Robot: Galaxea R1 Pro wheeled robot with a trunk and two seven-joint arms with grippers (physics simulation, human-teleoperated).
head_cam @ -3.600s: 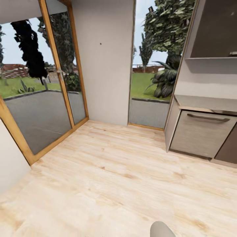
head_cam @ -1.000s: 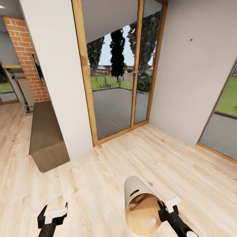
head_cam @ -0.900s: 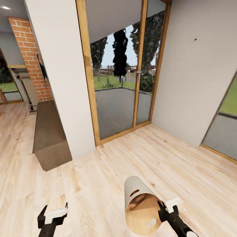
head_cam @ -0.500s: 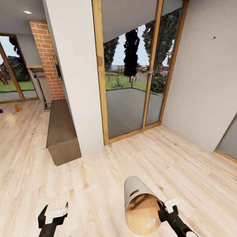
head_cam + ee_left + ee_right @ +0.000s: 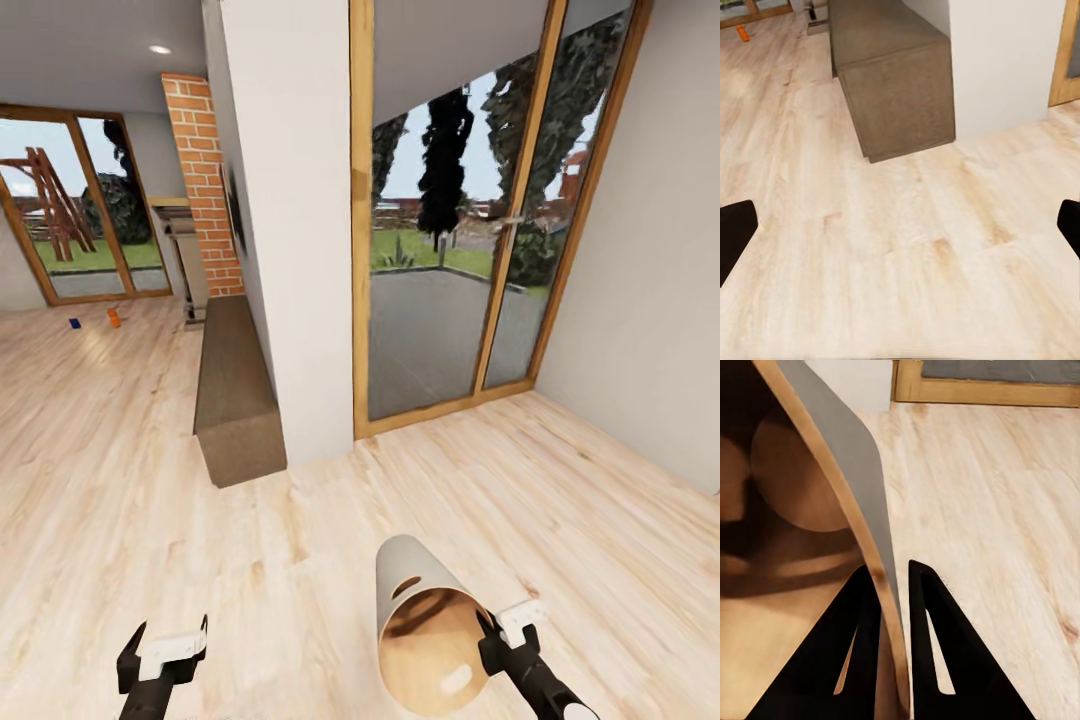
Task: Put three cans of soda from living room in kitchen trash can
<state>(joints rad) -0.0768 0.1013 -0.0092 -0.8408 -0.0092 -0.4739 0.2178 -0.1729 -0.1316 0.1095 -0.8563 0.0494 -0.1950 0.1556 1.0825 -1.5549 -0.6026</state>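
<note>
Right arm low at 5 o'clock in head view, forearm angled up and inward. Right gripper (image 5: 487, 628) clamped on rim of bin (image 5: 425, 620): in right wrist view, gripper (image 5: 895, 577) with one black finger (image 5: 855, 637) inside the brown interior, other finger outside on the grey wall, rim of bin (image 5: 844, 502) pinched between. Bin held off floor, tilted, mouth facing camera, closed end pointing toward 12 o'clock; slot handle cut-out on upper wall, brown inside lit.

Left arm low at 7 o'clock, wrist w/ white bracket. Left gripper (image 5: 161, 650) spread wide, nothing between fingers; in left wrist view only the two black fingertips (image 5: 733, 236) at opposite edges, pale floor (image 5: 907, 247) between.

Cans far off at 10 o'clock in head view, on living room floor near glass doors (image 5: 75, 215): blue can (image 5: 74, 323) and orange can (image 5: 113, 318), near each other, not touching; orange can (image 5: 743, 33) also in left wrist view. Third can not made out.

Brick chimney (image 5: 205, 190) at 11 o'clock, white wall (image 5: 295, 220) at 12, brown low bench (image 5: 235, 400) along its base, also in left wrist view (image 5: 892, 82). Wood-framed glass door (image 5: 470, 220) at 1 o'clock, garden beyond.
</note>
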